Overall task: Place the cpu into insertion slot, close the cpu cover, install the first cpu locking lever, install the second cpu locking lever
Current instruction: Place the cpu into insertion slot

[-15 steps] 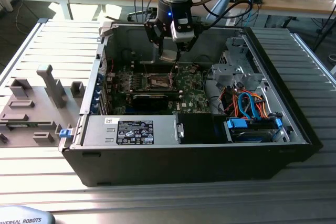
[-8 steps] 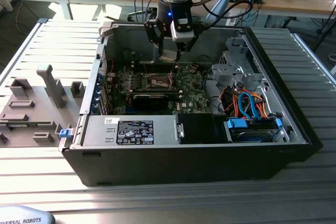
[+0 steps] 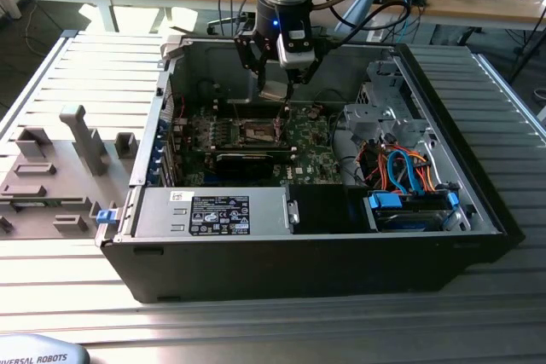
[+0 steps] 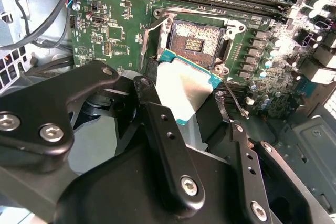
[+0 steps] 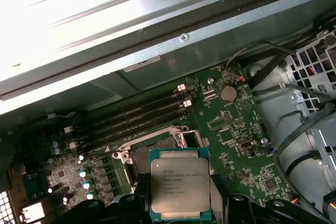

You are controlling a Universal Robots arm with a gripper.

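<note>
The hand (image 3: pixel 286 84) hangs inside the open case (image 3: pixel 299 274). The case lies on its side on the ribbed worktop (image 3: pixel 77 66), so the board (image 5: pixel 231 124) faces up and can be reached from above.

The hand is clenched on the cpu (image 4: pixel 184 90). Its fingers (image 4: pixel 163 129) pinch the chip by opposite edges and leave the silver top bare. I judge this grip is meant to spare the underside and let the chip go down flat without a finger in the way.

The chip is carried in the air, apart from the board. It is close to the slot (image 4: pixel 195 39) but not in it. In the second wrist view one corner overlaps the socket's near rim. In the first wrist view the chip hides part of the socket. Whether it is squarely over the opening I cannot tell.

The slot lies uncovered, its dark bed of contacts showing inside the metal rim, so nothing is shut over it and it can receive the chip. I cannot make out where the cover stands. The long memory slots (image 5: pixel 136 114) run just beside the socket, well clear of the fingers. The first step, seating the chip, is not yet done.
</note>
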